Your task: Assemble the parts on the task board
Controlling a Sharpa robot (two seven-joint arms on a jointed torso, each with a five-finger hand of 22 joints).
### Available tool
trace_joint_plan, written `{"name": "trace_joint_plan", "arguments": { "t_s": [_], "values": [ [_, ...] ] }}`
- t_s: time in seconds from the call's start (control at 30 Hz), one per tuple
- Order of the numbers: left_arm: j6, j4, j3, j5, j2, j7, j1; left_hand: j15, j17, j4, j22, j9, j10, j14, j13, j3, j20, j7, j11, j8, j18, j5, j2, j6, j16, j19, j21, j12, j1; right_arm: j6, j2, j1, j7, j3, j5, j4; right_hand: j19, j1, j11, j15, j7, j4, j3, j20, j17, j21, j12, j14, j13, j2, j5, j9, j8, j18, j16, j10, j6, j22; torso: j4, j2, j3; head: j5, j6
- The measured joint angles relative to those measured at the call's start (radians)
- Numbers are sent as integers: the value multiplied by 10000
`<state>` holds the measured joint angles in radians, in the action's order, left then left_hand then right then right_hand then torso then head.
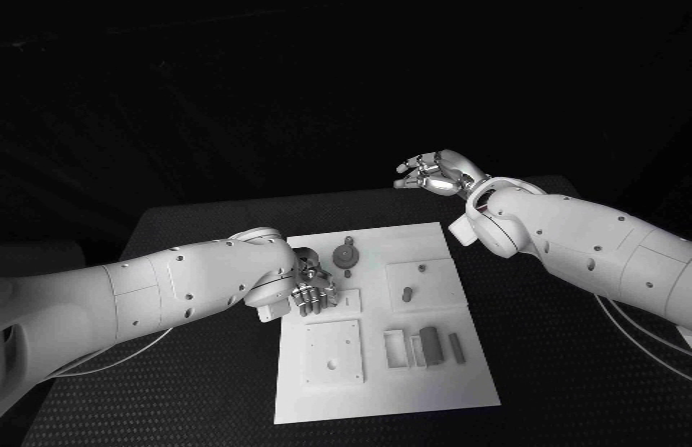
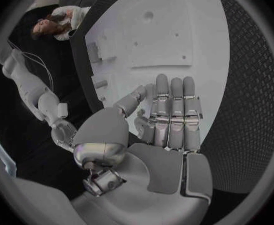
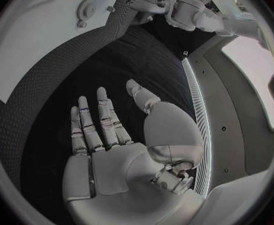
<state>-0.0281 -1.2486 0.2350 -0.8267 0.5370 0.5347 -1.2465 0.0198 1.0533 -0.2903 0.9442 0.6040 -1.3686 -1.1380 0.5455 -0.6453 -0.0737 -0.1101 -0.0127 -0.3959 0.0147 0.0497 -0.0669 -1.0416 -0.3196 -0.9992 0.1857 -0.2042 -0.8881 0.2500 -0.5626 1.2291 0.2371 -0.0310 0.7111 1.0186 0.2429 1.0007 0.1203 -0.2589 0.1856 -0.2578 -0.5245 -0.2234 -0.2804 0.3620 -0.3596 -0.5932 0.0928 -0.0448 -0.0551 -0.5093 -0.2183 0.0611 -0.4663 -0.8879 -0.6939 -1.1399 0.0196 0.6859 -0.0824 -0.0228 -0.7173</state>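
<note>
Black textured table carries the white task board at its middle; the room beyond is dark. Grey parts lie on the board toward its near end, and a round geared part sits toward its far end. Left hand hovers over the board's left edge, fingers straight, holding nothing. Right hand hovers beyond the board's far edge, fingers spread, holding nothing.
</note>
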Motion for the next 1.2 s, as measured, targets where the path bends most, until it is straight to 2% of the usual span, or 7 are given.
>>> {"name": "trace_joint_plan", "arguments": {
  "t_s": [0.37, 0.53, 0.97, 1.13, 1.2],
  "values": [
    [-3, 65, -1, -21, -89, 55, -6, 0, 69, 40, 86, 42, 20, 0, 44, 42, -18, 21, 21, 0, -1, -5, -58, -20, 0, -19, -27, -70, 58, 0, 8, 0, -12, 0, 43, 10, 0, 0, -17, 0, 4, 28, 28, 0, -2, 0, 0, 0, -9, 0, 0, 9, 0, 0, 0, 17, 7, -16, 2, 2, -4, 13, -22],
    [-43, 115, -2, -43, -143, 103, -6, 0, 93, 81, 114, 58, 23, 0, 62, 83, -32, 6, 24, -1, -1, -5, 25, -77, 0, -37, 13, -71, 161, 0, 8, 0, -14, 0, 54, 18, 0, 0, -21, 0, 8, 28, 28, 0, -2, 0, 0, 0, -9, 0, 0, 19, 0, 0, 0, 22, 8, -21, 0, 1, -4, 4, -31],
    [-71, 145, -32, -160, -189, 145, 30, 0, 116, 90, 135, 77, 22, 0, 73, 104, -26, 89, 24, 0, -2, -6, 40, -160, 0, -73, -27, -71, 176, 1, -6, 0, -46, 0, 67, 36, -146, 0, -20, 1, 6, 44, 44, -37, -13, -66, 0, 70, -64, 0, 0, 63, -44, 1, 46, 20, -1, -108, -7, -4, 1, 29, -64],
    [-70, 130, -32, -197, -187, 152, 32, 0, 130, 103, 157, 101, 20, 0, 84, 118, 2, 158, 24, 1, -2, -7, 160, -229, -1, -32, -27, -71, 295, 1, -5, 0, -57, 0, 69, 35, -199, 0, -19, 1, 4, 55, 55, -19, -13, -66, 0, 70, -77, 0, 0, 74, -44, 2, 46, 20, -7, -123, -11, -3, 2, 37, -69],
    [-66, 130, -32, -207, -185, 152, 34, 1, 152, 174, 174, 114, 47, 0, 83, 293, 2, 377, 49, 3, -1, -6, 339, -448, -1, -32, -27, -71, 475, 1, 0, 0, -60, 1, 70, 30, -199, 0, -19, 1, 6, 55, 55, -19, -16, -66, 0, 70, -77, 0, 0, 74, -44, 2, 45, 19, -8, -138, -12, -3, 2, 38, -68]
  ]
}}
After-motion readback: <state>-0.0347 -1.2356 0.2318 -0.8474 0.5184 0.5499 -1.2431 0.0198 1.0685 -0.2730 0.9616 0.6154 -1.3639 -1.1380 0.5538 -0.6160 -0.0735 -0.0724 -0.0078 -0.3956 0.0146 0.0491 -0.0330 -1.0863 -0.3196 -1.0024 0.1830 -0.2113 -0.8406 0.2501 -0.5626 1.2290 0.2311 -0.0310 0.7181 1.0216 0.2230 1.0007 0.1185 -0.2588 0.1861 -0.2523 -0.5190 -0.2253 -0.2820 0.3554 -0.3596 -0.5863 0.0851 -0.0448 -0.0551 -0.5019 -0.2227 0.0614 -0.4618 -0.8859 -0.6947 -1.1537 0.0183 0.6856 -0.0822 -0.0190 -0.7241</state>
